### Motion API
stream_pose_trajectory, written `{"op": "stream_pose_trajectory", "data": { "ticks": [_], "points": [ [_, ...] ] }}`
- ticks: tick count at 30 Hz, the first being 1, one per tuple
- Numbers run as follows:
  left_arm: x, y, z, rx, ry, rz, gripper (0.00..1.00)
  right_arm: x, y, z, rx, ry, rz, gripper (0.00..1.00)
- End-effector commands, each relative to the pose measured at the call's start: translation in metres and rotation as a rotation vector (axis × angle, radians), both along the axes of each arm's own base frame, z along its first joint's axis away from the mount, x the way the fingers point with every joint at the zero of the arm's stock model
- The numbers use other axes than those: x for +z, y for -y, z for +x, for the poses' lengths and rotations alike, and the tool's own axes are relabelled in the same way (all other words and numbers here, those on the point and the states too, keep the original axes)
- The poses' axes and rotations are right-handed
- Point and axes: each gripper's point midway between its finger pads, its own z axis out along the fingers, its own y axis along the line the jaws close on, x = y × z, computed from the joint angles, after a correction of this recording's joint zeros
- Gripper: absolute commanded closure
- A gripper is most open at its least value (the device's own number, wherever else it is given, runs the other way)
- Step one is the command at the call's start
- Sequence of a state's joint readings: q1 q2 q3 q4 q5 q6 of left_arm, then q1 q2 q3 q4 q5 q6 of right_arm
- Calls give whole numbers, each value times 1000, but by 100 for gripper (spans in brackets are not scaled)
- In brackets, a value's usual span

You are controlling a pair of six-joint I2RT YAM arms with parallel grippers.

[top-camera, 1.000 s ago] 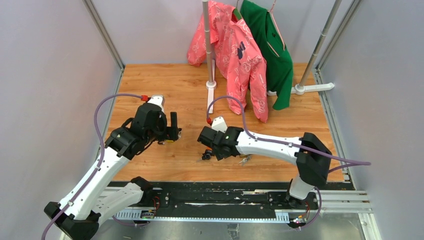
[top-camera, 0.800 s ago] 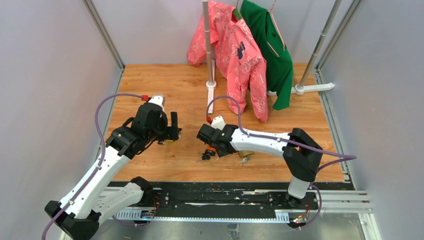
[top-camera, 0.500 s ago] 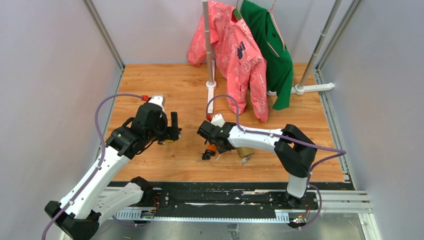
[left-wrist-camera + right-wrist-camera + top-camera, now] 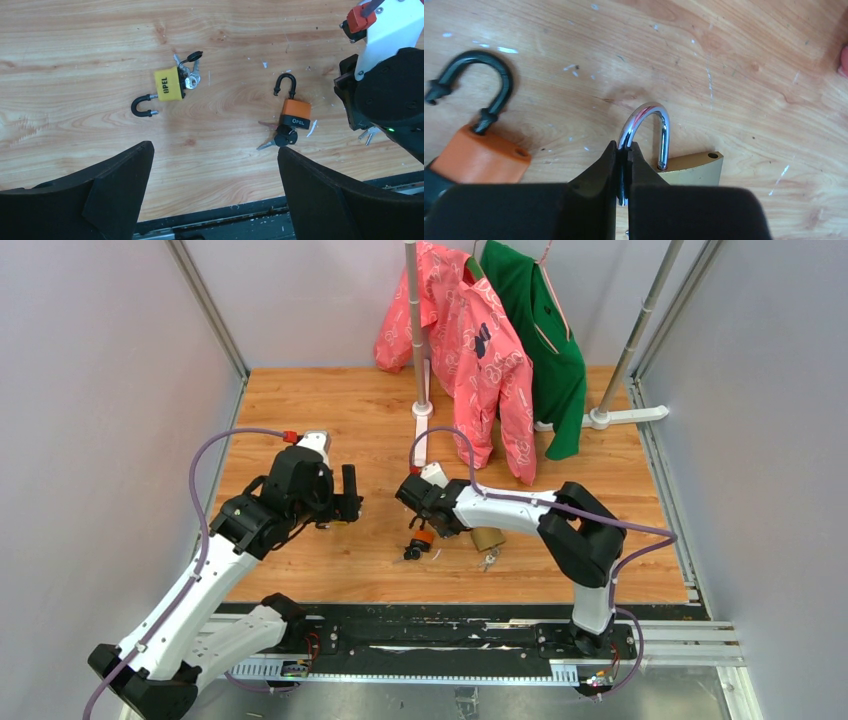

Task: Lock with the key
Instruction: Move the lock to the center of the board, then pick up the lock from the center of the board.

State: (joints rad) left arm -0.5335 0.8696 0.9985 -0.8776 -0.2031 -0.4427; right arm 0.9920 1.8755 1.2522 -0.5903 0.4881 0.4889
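My right gripper (image 4: 624,150) is shut on the free leg of the silver shackle (image 4: 649,119) of a brass padlock (image 4: 691,167), which lies on the wooden table with the shackle open. In the top view that gripper (image 4: 432,523) sits left of the brass padlock (image 4: 488,538), and silver keys (image 4: 488,560) lie just below the lock. An orange padlock (image 4: 295,114) with an open black shackle has a black-headed key (image 4: 285,136) at its base. A yellow padlock (image 4: 168,84) lies open with a key bunch (image 4: 189,75). My left gripper (image 4: 214,150) hovers open above the table, holding nothing.
A pink shirt (image 4: 470,340) and a green shirt (image 4: 545,330) hang from a rack at the back. The rack's post (image 4: 418,330) stands on a white foot just behind my right gripper. Grey walls close the table (image 4: 300,410) on the left and right.
My right gripper has come down and closed onto the brass padlock's shackle, with the arm's elbow folding inward. The left arm has not moved.
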Motion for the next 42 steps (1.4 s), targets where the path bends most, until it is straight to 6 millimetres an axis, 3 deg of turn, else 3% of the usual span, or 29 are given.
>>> {"op": "stream_pose_trajectory", "data": {
  "ticks": [1,3,4,5,7,9,12,15,19,22,25,27,31,38,42],
  "points": [
    [-6,2,0,6,-20,2,0,28,-37,-5,169,24,134,100],
    [-9,2,1,23,-37,1,0,34,-56,-15,243,24,168,100],
    [-11,4,1,30,-49,-4,0,36,-65,-22,277,22,179,94],
    [-13,6,2,32,-61,-11,0,38,-70,-25,292,19,184,84],
    [-17,11,3,24,-87,-22,1,39,-75,-31,297,2,186,49],
    [-20,18,6,11,-108,-36,2,44,-73,-32,288,1,188,37],
    [-23,32,11,-28,-141,-50,4,60,-65,-34,292,18,196,29],
    [-29,55,20,-90,-200,-86,6,80,-42,-40,266,44,198,28],
    [-41,88,30,-146,-300,-132,15,101,17,-45,97,89,295,29],
    [-56,124,27,-222,-377,-156,21,103,62,-51,-49,116,383,30],
    [-76,151,23,-267,-460,-186,29,105,96,-58,-156,132,438,30],
    [-92,157,23,-249,-516,-194,35,105,114,-63,-205,137,436,31],
    [-108,161,23,-226,-556,-204,35,106,129,-69,-242,147,410,31],
    [-146,165,21,-205,-679,-189,42,104,130,-71,-265,139,418,32],
    [-154,161,24,-169,-708,-191,46,104,132,-72,-267,141,412,32]
  ]
}}
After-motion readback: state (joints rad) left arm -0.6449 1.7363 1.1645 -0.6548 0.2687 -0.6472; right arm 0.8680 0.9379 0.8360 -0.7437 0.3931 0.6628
